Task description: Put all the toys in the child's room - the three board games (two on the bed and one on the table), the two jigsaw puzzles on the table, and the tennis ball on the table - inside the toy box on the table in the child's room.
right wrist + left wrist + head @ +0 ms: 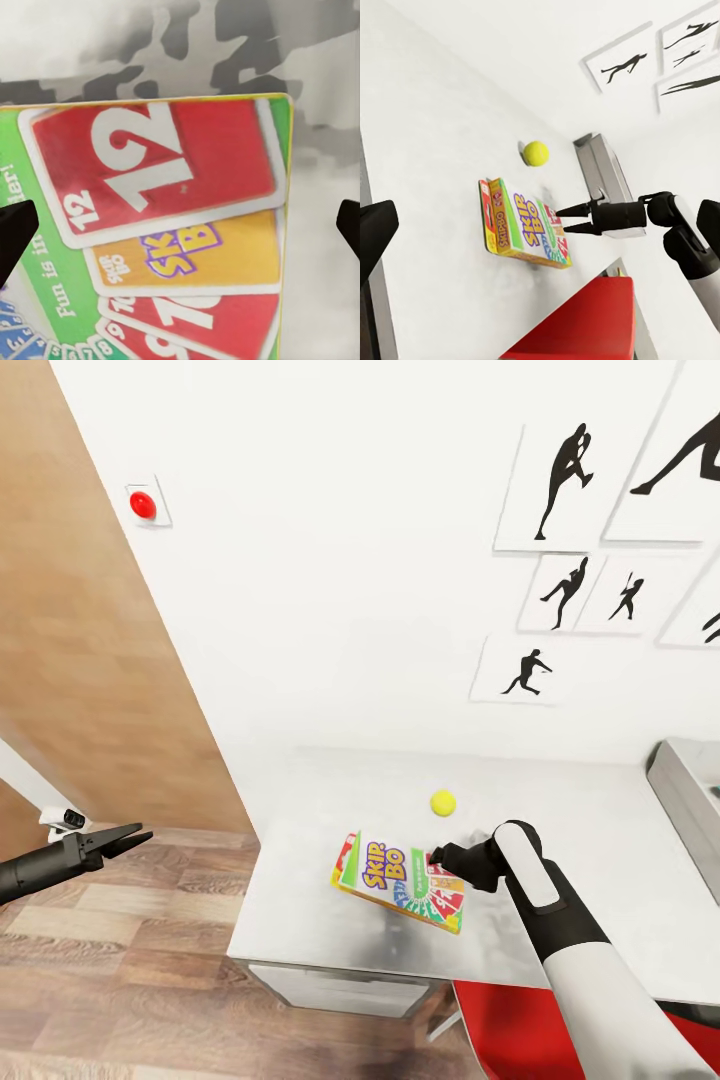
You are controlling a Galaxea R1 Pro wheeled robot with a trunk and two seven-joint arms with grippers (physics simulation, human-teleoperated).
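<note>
SKIP-BO board game [402, 881] lies flat on the table [300, 860], lower centre of the head view, tennis ball [443, 802] just above it. Right gripper [436, 854] sits at the box's right end, fingers spread, nothing held (card art under it). Left gripper [128, 838], mid-left over floor, is parted and empty. Toy box [685, 790] is at the right edge.

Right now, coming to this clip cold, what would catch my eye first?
Likely the colourful SKIP-BO box lying on the pale grey table, with the right gripper open at its edge. Just beyond it sits a yellow-green tennis ball, alone near the wall. The left gripper hangs off the table's end, over the wood floor.
</note>
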